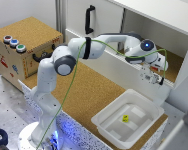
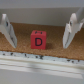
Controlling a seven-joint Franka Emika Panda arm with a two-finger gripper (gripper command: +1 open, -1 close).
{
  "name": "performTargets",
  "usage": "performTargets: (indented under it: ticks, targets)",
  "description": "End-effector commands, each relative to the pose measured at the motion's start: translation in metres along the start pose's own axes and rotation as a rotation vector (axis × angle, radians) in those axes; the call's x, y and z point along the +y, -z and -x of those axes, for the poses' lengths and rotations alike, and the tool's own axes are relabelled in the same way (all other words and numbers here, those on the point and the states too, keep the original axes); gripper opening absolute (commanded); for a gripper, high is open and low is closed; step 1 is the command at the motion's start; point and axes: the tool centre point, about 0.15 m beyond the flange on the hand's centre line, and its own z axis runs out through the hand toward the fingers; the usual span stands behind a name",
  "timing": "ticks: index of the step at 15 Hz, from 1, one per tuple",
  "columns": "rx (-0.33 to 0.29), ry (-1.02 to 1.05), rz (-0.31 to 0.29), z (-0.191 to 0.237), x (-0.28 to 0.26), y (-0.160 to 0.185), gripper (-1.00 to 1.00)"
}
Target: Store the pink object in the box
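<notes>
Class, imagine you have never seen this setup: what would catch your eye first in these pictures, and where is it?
First, the white Franka arm reaching across the cork surface toward a shelf at the exterior view's right. The wrist view shows a pink cube marked D on cork between the open gripper fingers. Nearer the camera sits the white box, holding a small yellow object.

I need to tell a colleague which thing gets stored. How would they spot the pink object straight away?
Find the robot's gripper, reaching onto the cork shelf behind the white ledge. Between its open fingers sits the pink object: a small cube with a dark letter D on its face, unlike the small yellow item in the white box.
</notes>
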Motion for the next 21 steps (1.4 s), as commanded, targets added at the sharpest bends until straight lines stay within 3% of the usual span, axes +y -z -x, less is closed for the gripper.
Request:
performTargets:
  ticks: [1, 4, 11, 12, 21]
  targets:
    - [-0.087, 0.047, -0.103, -0.04, 0.019, -0.04, 1.0]
    - [-0.085, 0.021, -0.065, -0.053, 0.021, -0.048, 1.0]
    - [-0.111, 0.018, -0.038, -0.065, 0.01, -0.067, 1.0]
    - [-0.11, 0.012, -0.035, -0.066, 0.01, -0.069, -1.0]
    - [-0.108, 0.041, -0.014, -0.064, -0.002, -0.073, -1.0]
